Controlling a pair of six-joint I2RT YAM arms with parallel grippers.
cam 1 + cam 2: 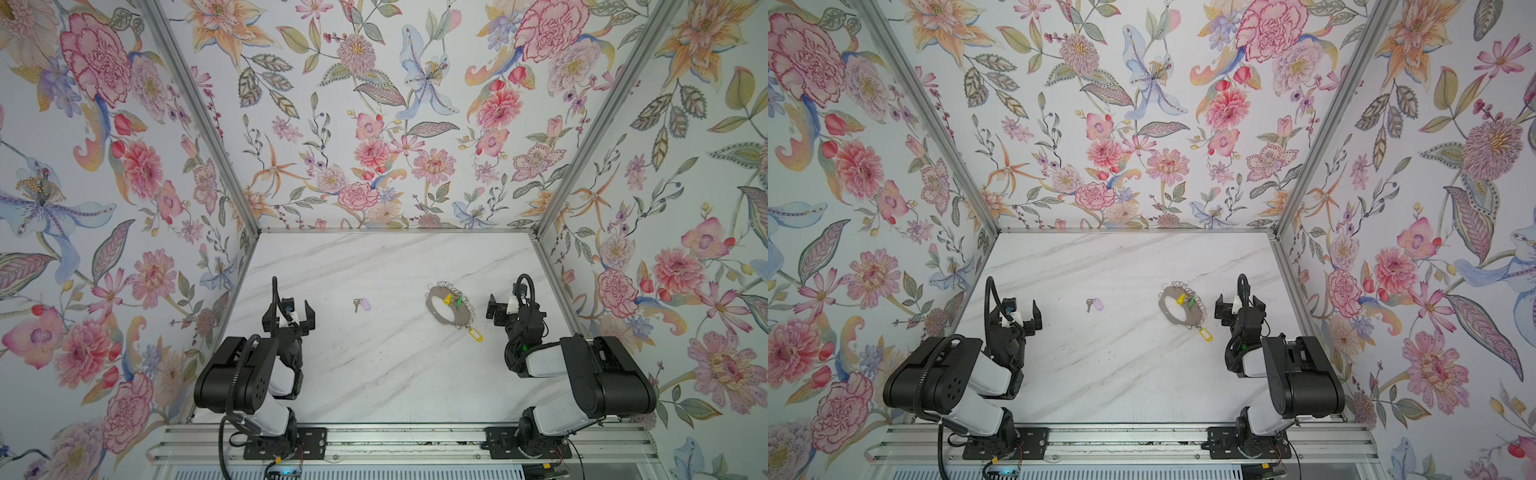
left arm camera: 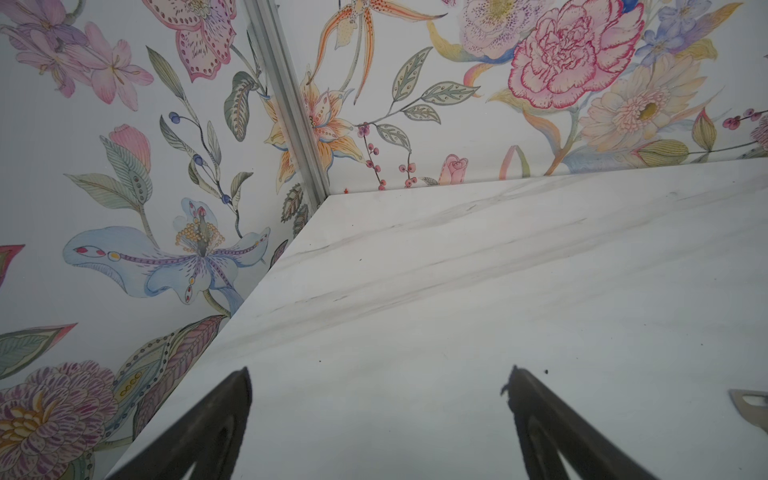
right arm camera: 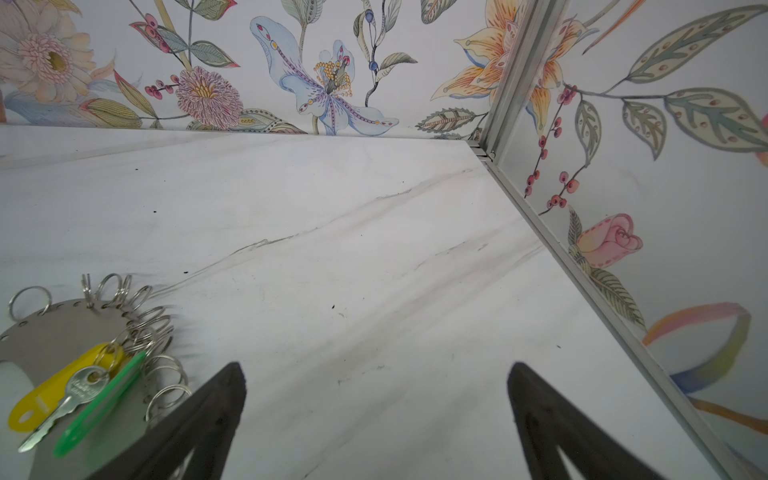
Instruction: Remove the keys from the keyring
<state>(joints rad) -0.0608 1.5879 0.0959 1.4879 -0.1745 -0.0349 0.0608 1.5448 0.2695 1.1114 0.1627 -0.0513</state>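
The keyring (image 1: 455, 319) (image 1: 1187, 318) lies flat on the marble table, right of centre in both top views, fringed with silver wire rings. On it rest a yellow-tagged key (image 1: 447, 298) (image 3: 62, 382) and a green-tagged key (image 1: 459, 301) (image 3: 104, 403). A second yellow tag (image 1: 476, 334) (image 1: 1205, 334) trails off its near edge. A lilac-tagged key (image 1: 362, 304) (image 1: 1096, 304) lies alone at mid-table, apart from the keyring. My right gripper (image 1: 505, 305) (image 3: 374, 365) is open and empty, just right of the keyring. My left gripper (image 1: 297, 309) (image 2: 380, 370) is open and empty, left of the lilac key.
Floral walls close in the table on the left, back and right, with metal corner posts (image 1: 540, 230). A metal rail (image 1: 395, 440) along the front carries both arm bases. A dull metal end (image 2: 748, 405) shows at the edge of the left wrist view.
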